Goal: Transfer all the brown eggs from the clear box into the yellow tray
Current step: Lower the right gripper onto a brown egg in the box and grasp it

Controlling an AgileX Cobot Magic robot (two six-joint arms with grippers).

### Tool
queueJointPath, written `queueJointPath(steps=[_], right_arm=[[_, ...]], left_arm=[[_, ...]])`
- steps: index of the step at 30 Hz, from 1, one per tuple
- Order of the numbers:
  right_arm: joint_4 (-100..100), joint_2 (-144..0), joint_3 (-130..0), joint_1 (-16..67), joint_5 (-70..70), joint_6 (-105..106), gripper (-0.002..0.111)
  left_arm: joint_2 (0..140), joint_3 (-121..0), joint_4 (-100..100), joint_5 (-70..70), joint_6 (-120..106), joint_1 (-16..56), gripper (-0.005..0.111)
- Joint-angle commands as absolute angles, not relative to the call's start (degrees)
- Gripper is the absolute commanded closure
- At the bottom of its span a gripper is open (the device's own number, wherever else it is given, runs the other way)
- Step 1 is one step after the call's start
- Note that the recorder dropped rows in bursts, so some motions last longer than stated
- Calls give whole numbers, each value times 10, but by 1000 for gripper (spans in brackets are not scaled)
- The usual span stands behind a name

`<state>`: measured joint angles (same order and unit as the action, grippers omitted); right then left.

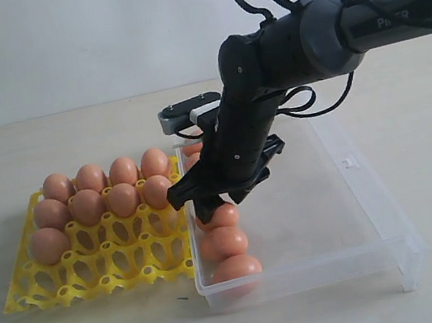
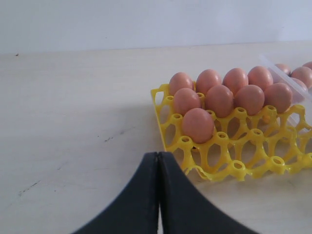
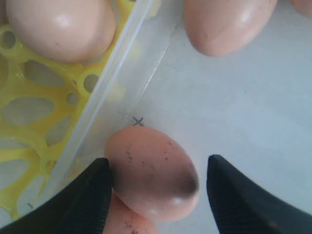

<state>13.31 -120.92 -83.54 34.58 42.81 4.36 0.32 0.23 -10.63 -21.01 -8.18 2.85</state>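
Observation:
The yellow tray (image 1: 94,275) lies on the left and holds several brown eggs (image 1: 104,189) in its far rows and one at its left edge. The clear box (image 1: 346,189) lies to its right, with more brown eggs (image 1: 224,242) lined along its left wall. My right gripper (image 1: 207,206) reaches down into that row. In the right wrist view my right gripper (image 3: 159,160) is open around one speckled egg (image 3: 151,168); one finger touches it and the other stands apart. My left gripper (image 2: 158,155) is shut and empty, short of the tray (image 2: 234,168).
The box wall (image 3: 105,92) runs close beside the straddled egg, with the tray just past it. Another egg (image 3: 129,222) lies tight against it and one more egg (image 3: 226,24) lies further along. The right half of the box holds no eggs.

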Motion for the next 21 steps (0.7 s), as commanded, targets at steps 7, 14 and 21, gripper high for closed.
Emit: queueJointPath(steps=[7,14,21], right_arm=[[130,-1225,-839,346,420,79,52],[130,-1241,-838,346,422,97,52],[119,-1242,-838,346,386,102,52]], left_arm=[[0,0,-107,-205,-82,28,107],[0,0,-107,-205,-82,28,107],[0,0,-107,-205,-82,28,107]])
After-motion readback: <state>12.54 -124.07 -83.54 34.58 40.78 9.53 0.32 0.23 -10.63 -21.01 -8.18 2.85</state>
